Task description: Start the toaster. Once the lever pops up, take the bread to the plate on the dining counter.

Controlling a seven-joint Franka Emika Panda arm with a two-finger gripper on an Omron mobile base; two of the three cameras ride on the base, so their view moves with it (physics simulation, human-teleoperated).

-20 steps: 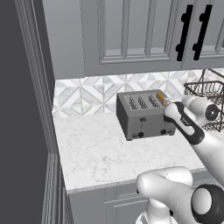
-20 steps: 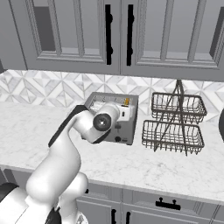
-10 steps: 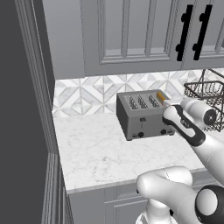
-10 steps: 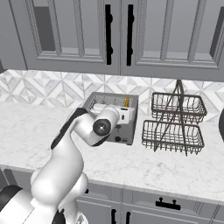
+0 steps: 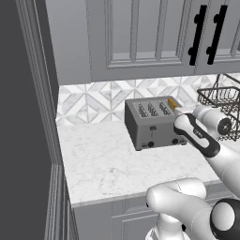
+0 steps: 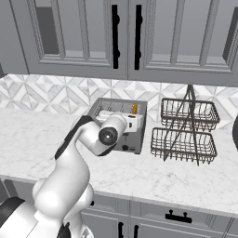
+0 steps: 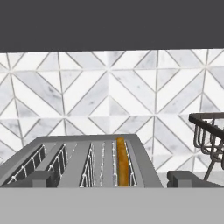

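The dark grey toaster (image 5: 152, 124) (image 6: 130, 139) stands on the white-topped counter against the tiled wall. The bread (image 5: 172, 102) (image 6: 134, 109) (image 7: 122, 162) stands on edge in its rightmost slot, with its orange crust poking out. My gripper (image 7: 113, 180) (image 6: 122, 120) is open and holds nothing. It sits at the toaster's front top edge, pointing at the wall, with its fingertips (image 7: 39, 178) spread wider than the slots of the toaster (image 7: 87, 162). Small lever tabs (image 5: 153, 127) show on the toaster's front. The plate and the dining counter are out of view.
A black two-tier wire basket rack (image 6: 186, 132) (image 5: 225, 101) (image 7: 210, 135) stands just right of the toaster. Grey wall cabinets (image 6: 125, 37) hang above. A tall dark panel (image 5: 23, 117) bounds the counter on the left. Bare marble counter (image 5: 103, 154) lies left of and in front of the toaster.
The arm has sunk slightly, settling the hand a little lower at the toaster's front. The gripper stays open. The toaster has not moved, but the bread sticks up a little higher.
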